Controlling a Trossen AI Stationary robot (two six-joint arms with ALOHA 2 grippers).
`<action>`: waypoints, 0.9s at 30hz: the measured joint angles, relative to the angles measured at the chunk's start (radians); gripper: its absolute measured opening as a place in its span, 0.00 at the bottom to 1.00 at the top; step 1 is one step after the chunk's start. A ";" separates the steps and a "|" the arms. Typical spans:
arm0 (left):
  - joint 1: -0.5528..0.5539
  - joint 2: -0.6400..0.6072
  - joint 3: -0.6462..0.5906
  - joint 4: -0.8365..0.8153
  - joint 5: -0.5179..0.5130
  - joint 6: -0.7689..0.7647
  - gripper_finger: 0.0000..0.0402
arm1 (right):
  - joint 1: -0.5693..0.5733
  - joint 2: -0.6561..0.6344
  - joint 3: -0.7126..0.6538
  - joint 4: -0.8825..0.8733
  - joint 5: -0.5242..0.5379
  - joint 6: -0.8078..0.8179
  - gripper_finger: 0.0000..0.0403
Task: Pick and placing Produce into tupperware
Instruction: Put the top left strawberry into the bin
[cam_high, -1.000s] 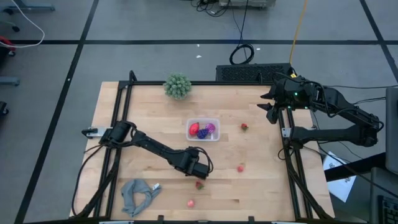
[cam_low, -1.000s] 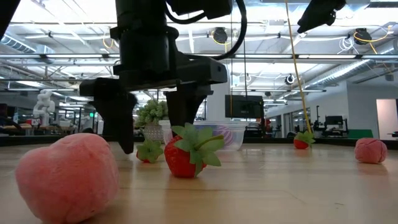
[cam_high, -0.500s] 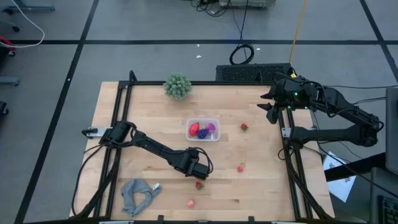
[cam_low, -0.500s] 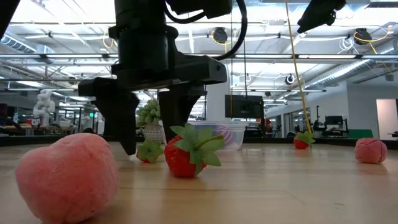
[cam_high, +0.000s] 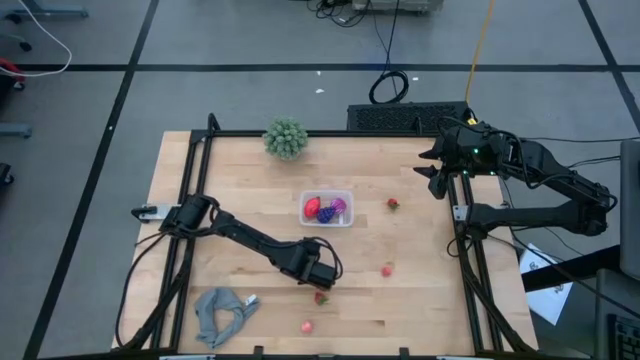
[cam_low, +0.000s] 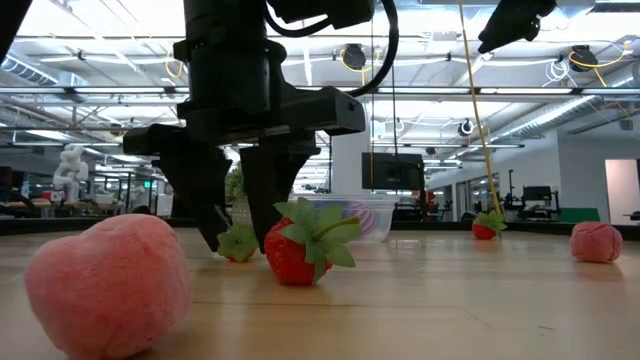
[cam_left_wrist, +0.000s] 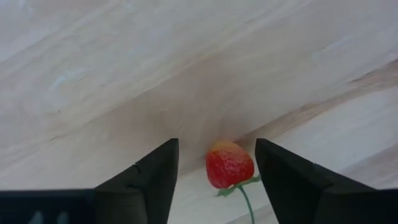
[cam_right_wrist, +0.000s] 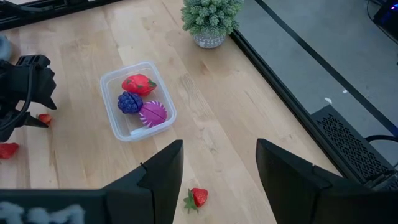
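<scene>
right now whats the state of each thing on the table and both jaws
left gripper: jaws down at the table, part closed around a strawberry, not gripping it
right gripper: raised at the table's edge, jaws open, empty
tupperware: lid off, three pieces inside
grey cloth: crumpled

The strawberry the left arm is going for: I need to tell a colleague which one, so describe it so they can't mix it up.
Start at the clear tupperware mid-table and go toward the near edge to the left gripper. The strawberry lies between its fingers, which are apart and not yet touching it. Another strawberry lies right beside that gripper, on its near side; the other loose pieces lie in the open, away from any gripper.
</scene>
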 joint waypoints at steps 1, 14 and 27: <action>-0.002 0.000 0.000 0.002 0.000 0.000 0.52 | 0.000 0.000 0.000 0.000 0.000 0.000 0.48; -0.009 0.000 0.000 0.012 0.000 -0.001 0.39 | 0.000 0.000 0.000 0.000 0.000 0.000 0.48; -0.008 0.000 0.001 0.013 0.000 -0.003 0.31 | 0.000 0.000 0.000 0.000 0.000 0.000 0.48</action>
